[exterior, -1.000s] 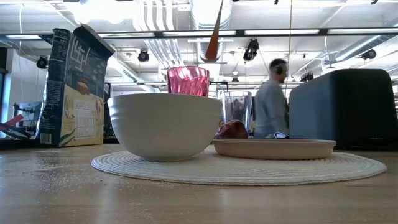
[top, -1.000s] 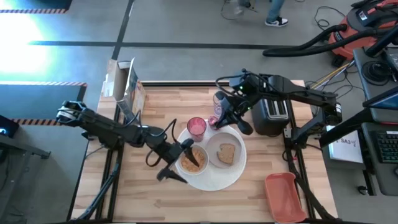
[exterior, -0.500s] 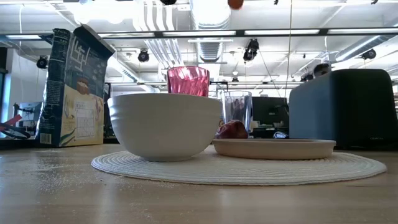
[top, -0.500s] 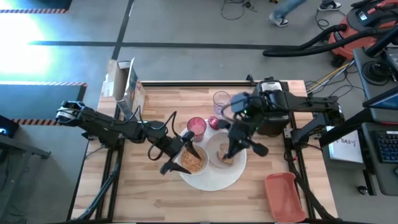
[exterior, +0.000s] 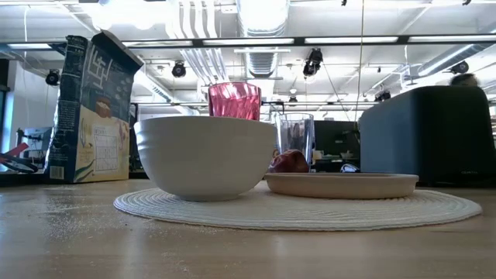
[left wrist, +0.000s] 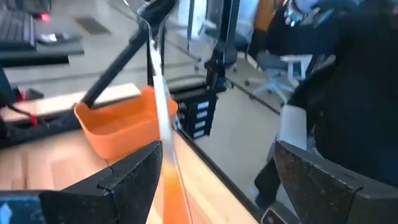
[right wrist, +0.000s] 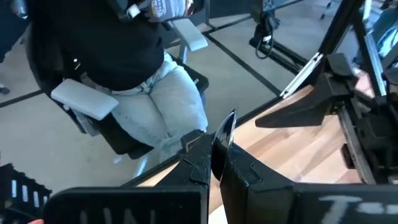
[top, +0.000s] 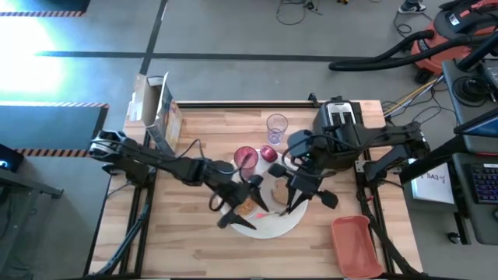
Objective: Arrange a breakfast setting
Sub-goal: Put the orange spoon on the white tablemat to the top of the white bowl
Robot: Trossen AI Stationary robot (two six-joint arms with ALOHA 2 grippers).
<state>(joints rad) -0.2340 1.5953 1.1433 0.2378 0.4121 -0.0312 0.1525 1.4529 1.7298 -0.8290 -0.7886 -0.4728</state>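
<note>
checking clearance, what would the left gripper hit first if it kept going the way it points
Judging by the left wrist view, probably the spoon held out by the right gripper; depth is unclear, and the orange plastic bin stands farther off.

Overhead view: even, bright illumination; strong blue-white glare on the floor [top: 31,54] at 10 o'clock; soft shadows beneath both arms on the tabletop [top: 194,249]. Low view: ceiling strip lights [exterior: 256,40] at 12 o'clock backlight the bowl [exterior: 205,155]; near tabletop surface out of focus. Left wrist view: marked motion blur throughout, the orange bin [left wrist: 121,124] smeared; daylight-bright background.
</note>
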